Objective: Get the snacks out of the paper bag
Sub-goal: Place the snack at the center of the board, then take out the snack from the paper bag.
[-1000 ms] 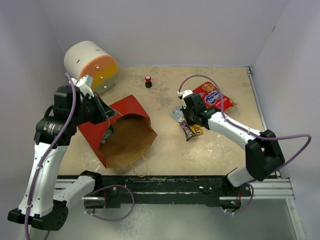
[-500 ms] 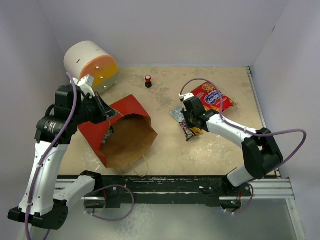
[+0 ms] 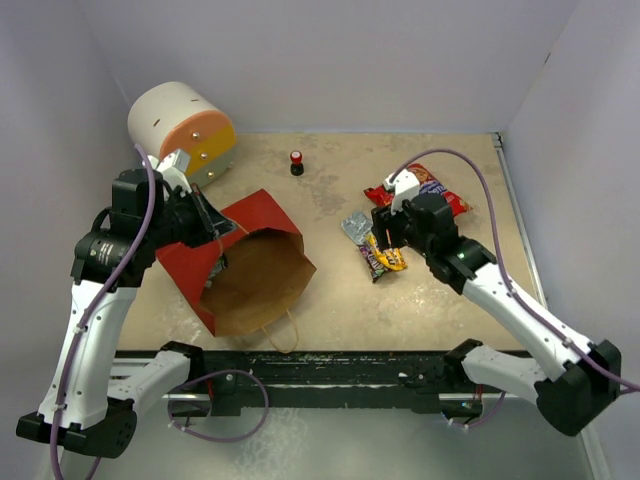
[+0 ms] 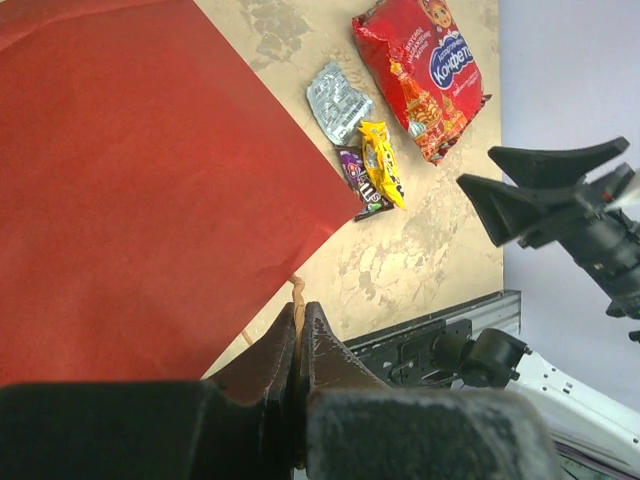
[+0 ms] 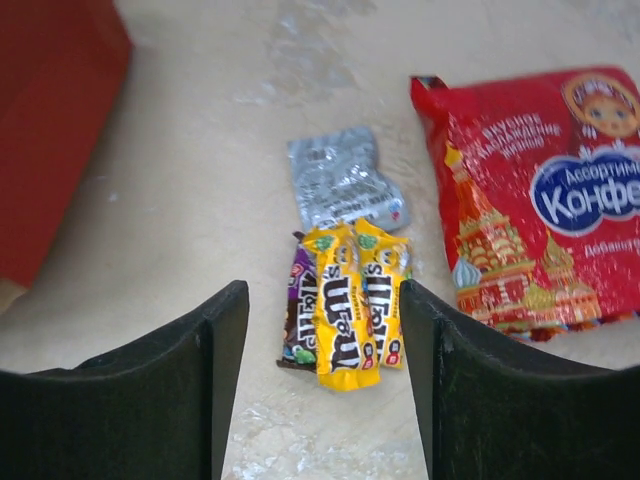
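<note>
Paper bag (image 3: 256,214) lies mouth facing near-right, left pincer (image 4: 298,318) clamped on its cord handle, right pincer (image 5: 320,296) apart.

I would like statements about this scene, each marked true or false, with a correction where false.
1. The right gripper is open and empty. True.
2. The red chip bag lies inside the paper bag. False: it lies on the table, right of the yellow packets.
3. The silver packet lies next to the yellow packets. True.
4. The left gripper is wide open. False: its fingers are shut on the paper bag's cord handle.
5. The white cylinder stands at the table's right edge. False: it is at the far left corner.
</note>
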Robot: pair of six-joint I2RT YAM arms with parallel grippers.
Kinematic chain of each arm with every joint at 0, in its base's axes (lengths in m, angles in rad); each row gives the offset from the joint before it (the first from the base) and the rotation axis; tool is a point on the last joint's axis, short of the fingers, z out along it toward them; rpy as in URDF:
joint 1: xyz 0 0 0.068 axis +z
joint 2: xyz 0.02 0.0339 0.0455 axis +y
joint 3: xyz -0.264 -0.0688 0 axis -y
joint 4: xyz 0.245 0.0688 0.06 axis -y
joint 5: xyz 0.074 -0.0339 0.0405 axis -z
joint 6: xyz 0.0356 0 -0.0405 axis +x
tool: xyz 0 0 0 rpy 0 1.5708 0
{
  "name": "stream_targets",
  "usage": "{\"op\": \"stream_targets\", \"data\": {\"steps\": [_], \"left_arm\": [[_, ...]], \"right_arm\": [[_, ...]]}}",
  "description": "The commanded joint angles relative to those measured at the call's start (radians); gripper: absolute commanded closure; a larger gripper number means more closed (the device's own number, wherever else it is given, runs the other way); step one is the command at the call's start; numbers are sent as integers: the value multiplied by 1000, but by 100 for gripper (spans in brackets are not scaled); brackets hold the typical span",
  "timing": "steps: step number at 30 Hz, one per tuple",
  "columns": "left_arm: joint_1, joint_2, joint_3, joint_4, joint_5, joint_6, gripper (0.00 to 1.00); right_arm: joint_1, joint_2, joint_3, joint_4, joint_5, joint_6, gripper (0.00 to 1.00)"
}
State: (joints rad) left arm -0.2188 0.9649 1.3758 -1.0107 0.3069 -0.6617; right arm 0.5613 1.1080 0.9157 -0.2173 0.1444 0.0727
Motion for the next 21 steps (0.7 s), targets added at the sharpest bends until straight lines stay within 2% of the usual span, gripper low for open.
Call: {"op": "stream_targets", "data": {"steps": [1,4,7,10,17,21], "left_arm": [[-2,-6,-6,31,16,11,100],[-2,-7,-3,19,13,15,100],[-2,-7,-6,-7,-1,22,100],[-2,-14,-17,-42,-27,37,100],[-2,1,1,-106,-24,14,100],[-2,19,15,-110,-1,-15,100]], "right_arm": [[-1,-73,-80,67,-267,-122,35],[38,-117,-132,140,-396,-71,33],[146,-156,-176,241,-407,-53,32],[270,-153,-191,321,-414,-105,32],[478,-60,-213,535,-524,-468,31],[507,119,-175,686,-650,-692,33]]}}
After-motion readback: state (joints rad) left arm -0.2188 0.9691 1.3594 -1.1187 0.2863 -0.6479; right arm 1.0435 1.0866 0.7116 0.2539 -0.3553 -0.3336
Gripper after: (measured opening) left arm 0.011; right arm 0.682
